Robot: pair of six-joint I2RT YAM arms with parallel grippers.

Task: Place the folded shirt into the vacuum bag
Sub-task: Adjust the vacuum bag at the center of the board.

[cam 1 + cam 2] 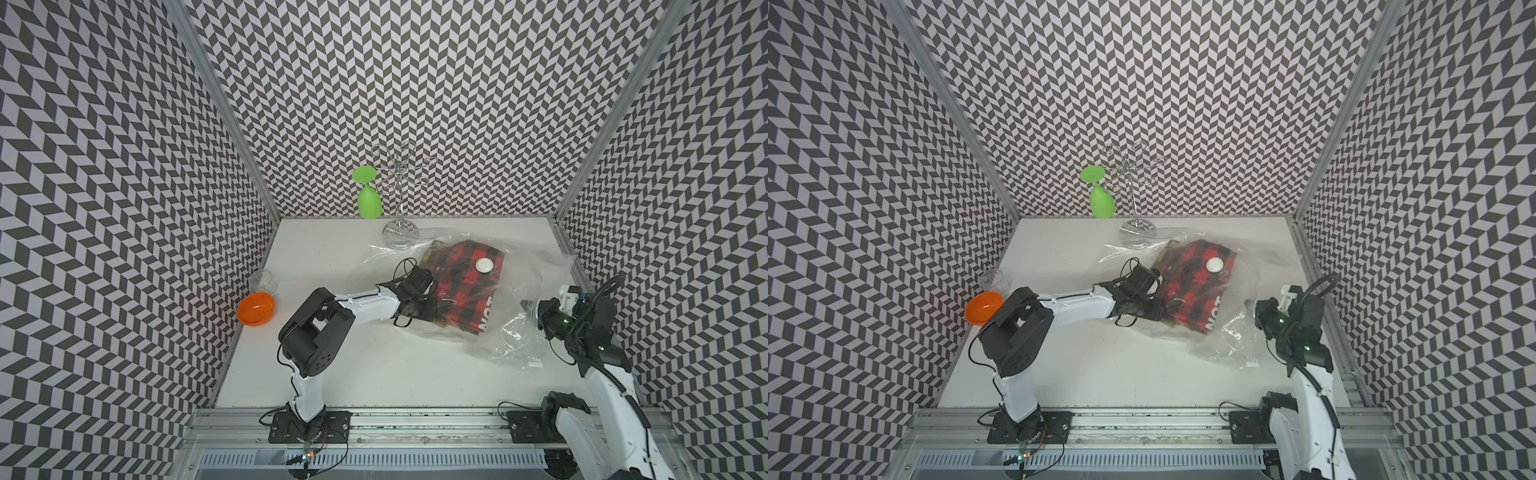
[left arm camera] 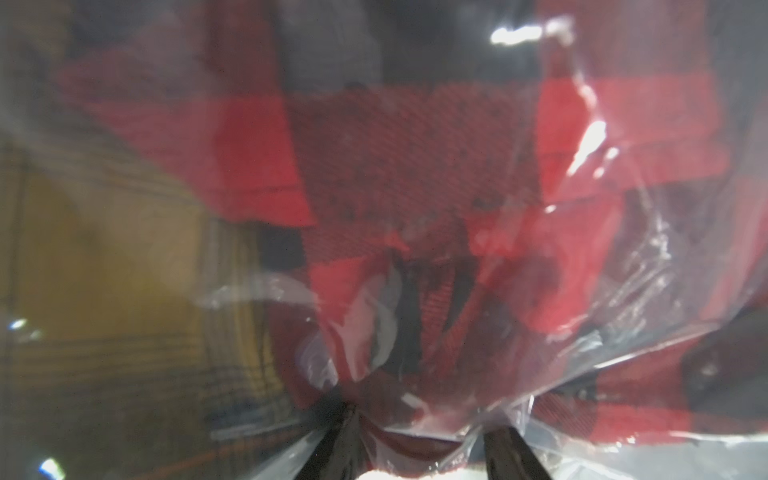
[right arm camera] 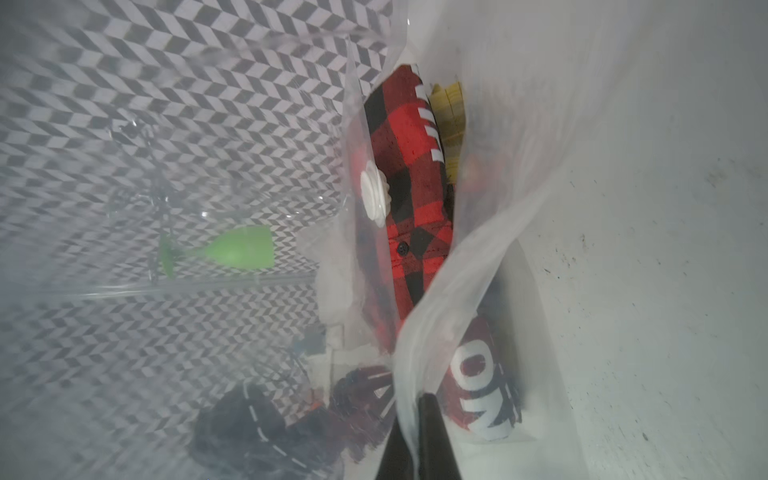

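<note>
Insertion nearly done: shirt point(image 1: 457, 286) sits inside bag point(image 1: 536, 266) on desk point(image 1: 353, 353); left gripper point(image 2: 424, 422) part open at shirt's edge (through plastic, looks like), right gripper point(image 3: 420, 409) pinching bag's lifted rim. Next: seat it fully, release cleanly

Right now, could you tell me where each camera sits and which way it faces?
Both top views: above the front rail, looking down on the table; both arms, left end effector, right end effector.
Left wrist: on the left arm, facing the folded shirt through the vacuum bag; fingertips.
Right wrist: on the right arm, looking into the bag; fingertips pinching film.
Shared: valve cap, in right wrist and top views.
</note>
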